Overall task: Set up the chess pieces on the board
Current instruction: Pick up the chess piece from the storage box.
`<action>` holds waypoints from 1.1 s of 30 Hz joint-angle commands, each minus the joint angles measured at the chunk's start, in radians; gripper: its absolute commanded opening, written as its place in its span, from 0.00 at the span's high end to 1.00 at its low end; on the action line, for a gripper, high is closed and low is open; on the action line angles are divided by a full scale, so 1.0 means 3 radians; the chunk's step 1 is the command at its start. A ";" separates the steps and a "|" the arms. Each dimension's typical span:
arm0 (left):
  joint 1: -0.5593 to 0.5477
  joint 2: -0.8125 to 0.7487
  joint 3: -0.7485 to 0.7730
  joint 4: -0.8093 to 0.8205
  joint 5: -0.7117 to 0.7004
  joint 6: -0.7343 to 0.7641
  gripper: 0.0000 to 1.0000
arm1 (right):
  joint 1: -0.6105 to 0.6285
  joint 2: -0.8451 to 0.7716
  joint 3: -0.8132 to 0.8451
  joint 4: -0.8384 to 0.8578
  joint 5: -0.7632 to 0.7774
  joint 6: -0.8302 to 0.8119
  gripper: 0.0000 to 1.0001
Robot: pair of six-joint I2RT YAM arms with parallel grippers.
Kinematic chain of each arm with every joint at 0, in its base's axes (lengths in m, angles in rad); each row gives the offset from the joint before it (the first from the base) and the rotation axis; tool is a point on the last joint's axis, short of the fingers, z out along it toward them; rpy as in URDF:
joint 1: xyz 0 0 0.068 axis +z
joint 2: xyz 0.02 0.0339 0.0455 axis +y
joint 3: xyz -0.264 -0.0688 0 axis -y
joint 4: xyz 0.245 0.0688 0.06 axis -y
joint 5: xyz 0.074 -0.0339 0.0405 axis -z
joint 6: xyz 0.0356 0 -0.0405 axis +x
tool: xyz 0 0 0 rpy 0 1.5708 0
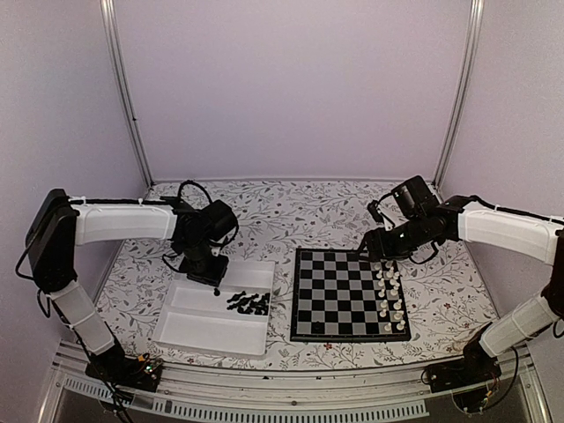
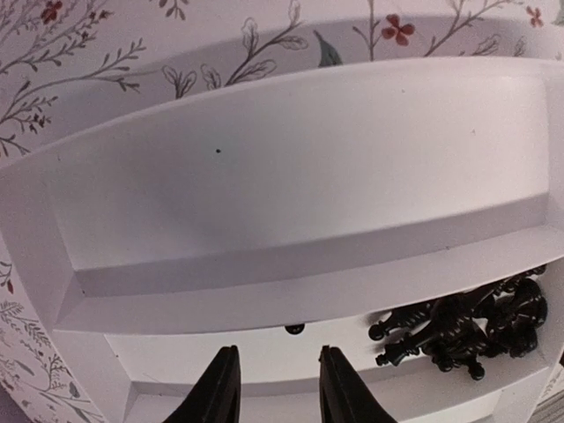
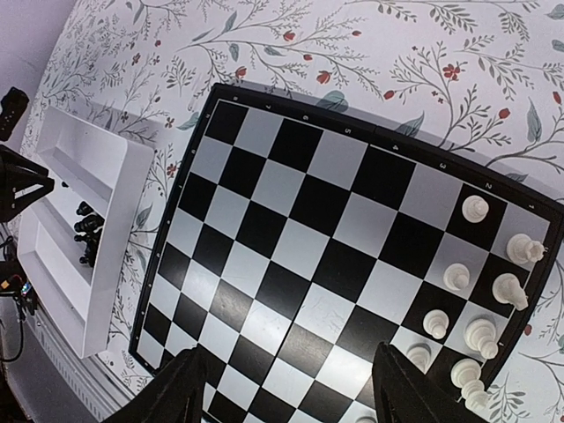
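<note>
Several black chess pieces (image 1: 249, 303) lie heaped in the middle compartment of the white tray (image 1: 211, 339); in the left wrist view that heap (image 2: 467, 326) sits at the right. One small black piece (image 2: 294, 329) stands alone against the tray's divider (image 2: 291, 291). My left gripper (image 2: 278, 351) hangs just above the tray floor, short of this piece, open a little with nothing between its fingers. From above, the left gripper (image 1: 211, 273) is over the tray's far end. The board (image 1: 339, 295) lies right of the tray. My right gripper (image 3: 289, 352) hovers wide open and empty over the board (image 3: 300, 256).
White chess pieces (image 1: 392, 300) stand in two columns along the board's right side, also seen in the right wrist view (image 3: 480, 300). The tray (image 3: 97, 291) sits close to the board's left edge. A floral cloth (image 1: 291, 211) covers the table.
</note>
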 commanded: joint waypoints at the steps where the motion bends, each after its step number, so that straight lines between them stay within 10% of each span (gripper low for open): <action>1: 0.0017 -0.0041 -0.0092 0.0107 0.0021 -0.0186 0.73 | -0.0019 0.0053 0.0073 0.0047 -0.0019 -0.0039 0.33; 33: -0.0034 -0.0093 -0.0094 0.0297 -0.0054 -0.0295 0.69 | -0.0021 0.0427 0.0343 0.0049 -0.0133 -0.0137 0.33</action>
